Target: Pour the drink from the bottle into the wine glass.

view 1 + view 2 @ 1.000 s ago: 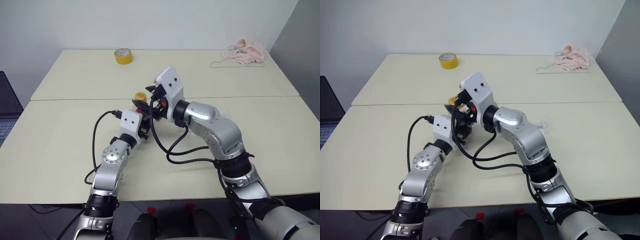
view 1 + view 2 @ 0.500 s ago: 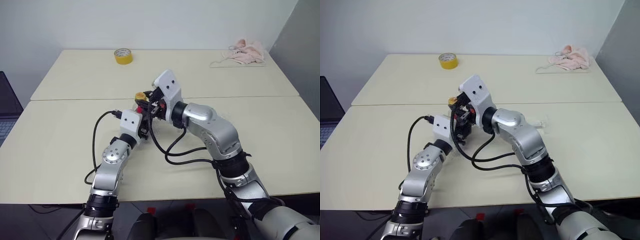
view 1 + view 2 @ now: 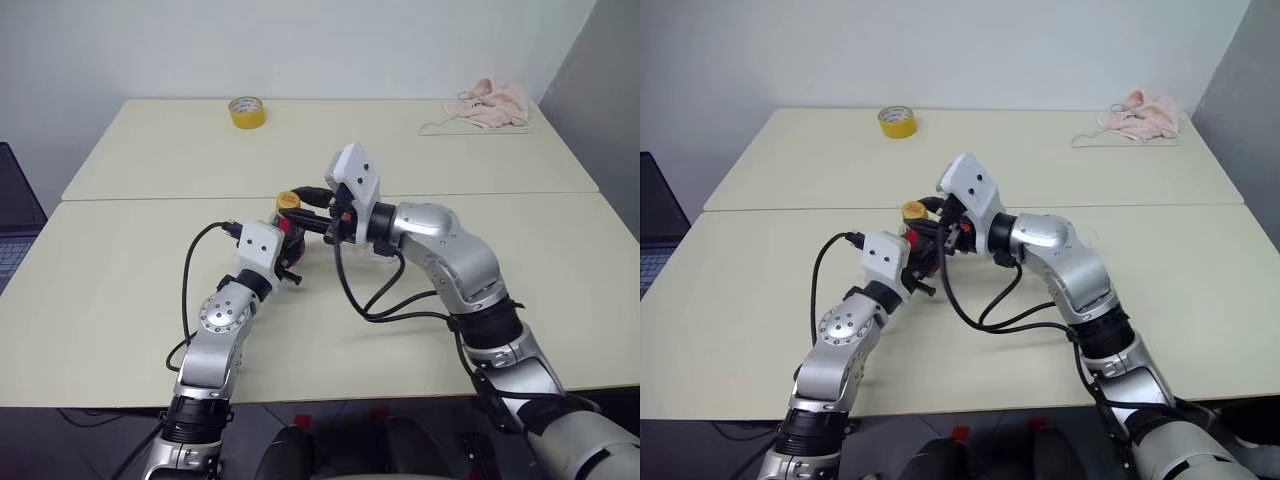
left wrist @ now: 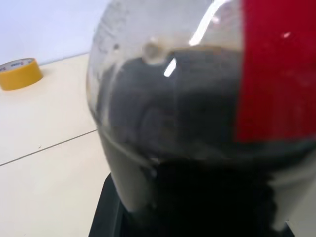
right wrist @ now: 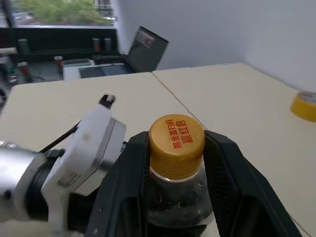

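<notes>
The bottle [image 3: 288,226], small and clear with a red label and a yellow cap [image 5: 177,137], stands upright near the middle of the table. Dark drink [image 4: 168,113] fills its round body. My left gripper [image 3: 287,243] is shut on the bottle's body from the near side. My right gripper [image 5: 177,143] reaches in level from the right, its two black fingers [image 5: 129,173] shut on either side of the cap. The wine glass is hidden behind my right arm.
A yellow tape roll [image 3: 247,112] lies at the table's far left, a pink cloth [image 3: 490,103] at the far right. A laptop [image 3: 10,235] sits off the left edge. A seam [image 3: 150,199] runs across between two tables.
My right hand has moved and turned slightly at the bottle's right side, still pointing level, and its fingers have closed on the cap. The left gripper has tightened on the bottle.
</notes>
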### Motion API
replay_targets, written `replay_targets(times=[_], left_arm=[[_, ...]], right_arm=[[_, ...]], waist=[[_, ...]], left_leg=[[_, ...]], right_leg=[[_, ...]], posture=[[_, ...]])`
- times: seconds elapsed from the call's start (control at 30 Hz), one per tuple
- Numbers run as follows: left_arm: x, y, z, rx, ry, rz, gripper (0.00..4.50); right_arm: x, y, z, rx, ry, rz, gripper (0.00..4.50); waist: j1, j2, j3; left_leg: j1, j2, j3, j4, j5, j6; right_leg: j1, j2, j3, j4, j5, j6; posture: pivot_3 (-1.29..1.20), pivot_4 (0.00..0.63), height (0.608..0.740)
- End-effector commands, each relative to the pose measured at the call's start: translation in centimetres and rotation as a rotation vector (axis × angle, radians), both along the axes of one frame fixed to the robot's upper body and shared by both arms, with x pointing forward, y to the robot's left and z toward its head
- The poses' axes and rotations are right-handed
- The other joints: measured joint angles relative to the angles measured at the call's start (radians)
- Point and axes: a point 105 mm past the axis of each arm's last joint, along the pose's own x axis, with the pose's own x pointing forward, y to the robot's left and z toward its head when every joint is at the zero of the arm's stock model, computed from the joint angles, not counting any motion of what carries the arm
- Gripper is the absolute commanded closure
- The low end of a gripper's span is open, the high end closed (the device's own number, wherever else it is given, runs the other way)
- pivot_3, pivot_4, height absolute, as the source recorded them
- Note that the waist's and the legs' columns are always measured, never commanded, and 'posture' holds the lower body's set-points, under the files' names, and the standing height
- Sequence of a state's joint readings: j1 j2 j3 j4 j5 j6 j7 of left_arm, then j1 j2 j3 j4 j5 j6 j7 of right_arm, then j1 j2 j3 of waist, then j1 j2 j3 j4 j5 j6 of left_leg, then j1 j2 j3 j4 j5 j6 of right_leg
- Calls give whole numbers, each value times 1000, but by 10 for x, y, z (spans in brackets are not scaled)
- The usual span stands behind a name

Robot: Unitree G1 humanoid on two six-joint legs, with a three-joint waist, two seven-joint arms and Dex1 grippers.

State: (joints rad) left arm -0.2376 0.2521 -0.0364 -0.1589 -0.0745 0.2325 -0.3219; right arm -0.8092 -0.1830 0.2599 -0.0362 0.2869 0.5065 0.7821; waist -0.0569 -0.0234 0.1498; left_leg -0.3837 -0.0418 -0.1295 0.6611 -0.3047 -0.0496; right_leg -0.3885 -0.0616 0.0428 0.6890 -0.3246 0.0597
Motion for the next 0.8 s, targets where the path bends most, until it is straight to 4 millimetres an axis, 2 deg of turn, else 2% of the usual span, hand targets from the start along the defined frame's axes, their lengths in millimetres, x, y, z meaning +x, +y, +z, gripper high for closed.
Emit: replay_targets(times=[0.03,0.2,0.43,0.47,0.7,0.73,0.8], left_arm=[[-1,13,10,-19,-23,39,3518],[-3,12,9,-22,-13,28,3530],[-5,8,8,-31,-6,6,3530],[-5,7,8,-33,-5,2,3530],[-7,5,8,-40,-5,1,3604],[-7,6,9,-42,-8,8,3604],[-7,7,10,-48,-13,26,3604]], right_arm=[[-22,11,13,-3,-152,214,3251],[-22,14,1,-91,-270,306,3251],[-23,18,-2,-108,-255,354,3251],[-21,18,0,-100,-246,342,2516],[-15,16,6,-38,-174,221,216],[-11,15,9,-9,-152,156,0],[-1,12,15,48,-100,28,0]], waist=[[0,0,0],[0,0,0],[0,0,0],[0,0,0],[0,0,0],[0,0,0],[1,0,0]], left_leg=[[0,0,0,0,0,0],[0,0,0,0,0,0],[0,0,0,1,0,0],[0,0,0,1,0,0],[0,0,-1,1,0,0],[0,0,-1,1,0,0],[0,0,-1,1,0,0]], right_leg=[[0,0,0,0,0,0],[0,0,0,0,0,0],[0,0,0,0,0,0],[0,-1,-1,0,0,0],[0,-1,-1,0,0,0],[0,-1,-1,0,0,0],[0,-3,-1,0,0,0]], posture=[[0,150,740],[0,150,740],[0,150,740],[0,150,740],[0,150,740],[0,150,740],[0,150,740]])
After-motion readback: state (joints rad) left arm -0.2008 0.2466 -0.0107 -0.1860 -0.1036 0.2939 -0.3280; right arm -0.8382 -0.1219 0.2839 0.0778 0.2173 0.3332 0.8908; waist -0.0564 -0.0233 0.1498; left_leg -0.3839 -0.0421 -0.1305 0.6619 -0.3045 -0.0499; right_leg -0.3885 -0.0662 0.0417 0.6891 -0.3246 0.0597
